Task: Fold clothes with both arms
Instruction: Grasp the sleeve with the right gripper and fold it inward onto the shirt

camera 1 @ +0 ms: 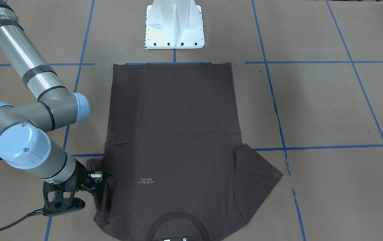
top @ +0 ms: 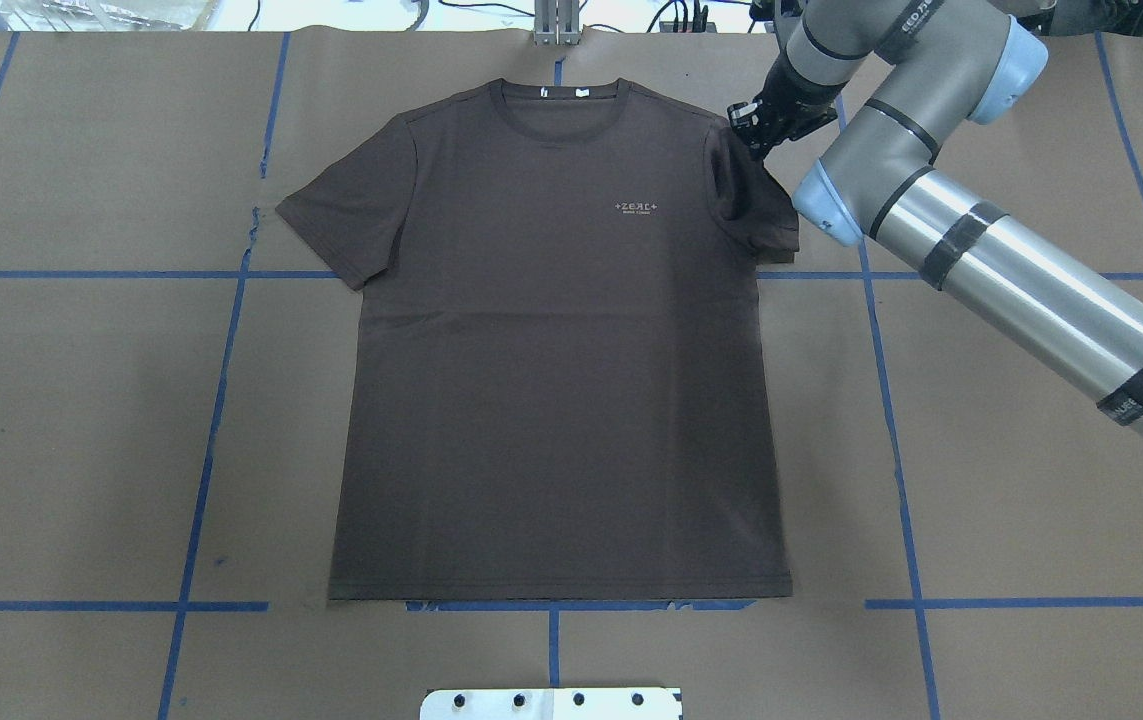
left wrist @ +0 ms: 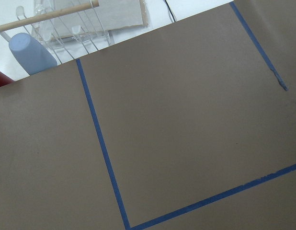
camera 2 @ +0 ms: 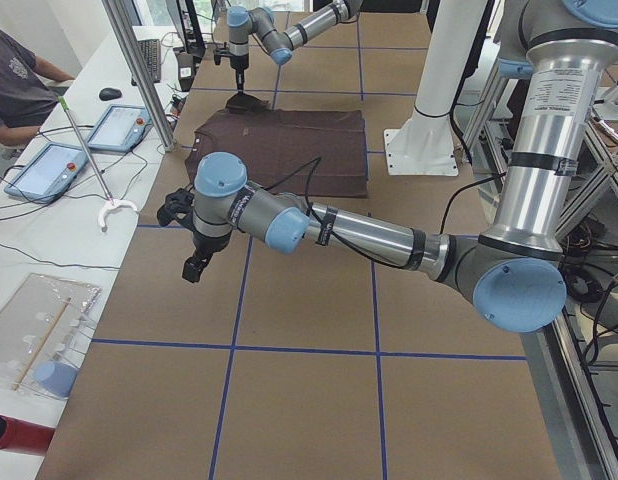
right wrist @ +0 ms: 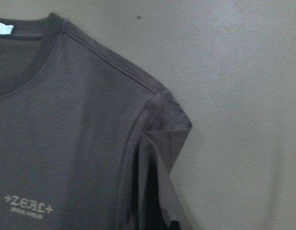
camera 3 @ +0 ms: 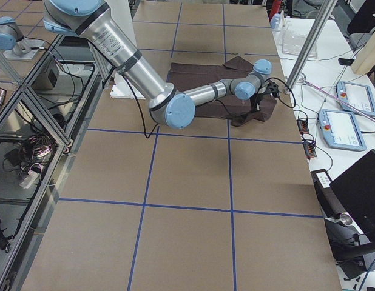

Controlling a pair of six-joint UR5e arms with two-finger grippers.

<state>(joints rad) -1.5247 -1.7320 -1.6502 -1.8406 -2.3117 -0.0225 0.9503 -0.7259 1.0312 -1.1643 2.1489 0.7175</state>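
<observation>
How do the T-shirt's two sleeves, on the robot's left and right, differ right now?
The left-side sleeve lies flat and spread out; the right-side sleeve is bunched and folded in toward the body. No gripper is near the left-side sleeve; the right gripper pinches the right-side sleeve. Both are short, dark brown, on the same T-shirt.

The surface point(top: 1031, 450) is covered with brown paper and crossed by blue tape lines point(top: 201, 440) that mark out large squares. In the overhead view a dark brown T-shirt point(top: 551, 400) lies chest-up at its middle, with the collar point(top: 559, 95) toward 12 o'clock and the straight hem toward 6. The sleeve at 10 o'clock point(top: 331, 220) lies spread flat; the sleeve at 2 o'clock point(top: 753, 205) is rumpled and folded in on itself. At 6 o'clock, just beyond the hem and apart from it, sits a white base plate point(top: 551, 703).
</observation>
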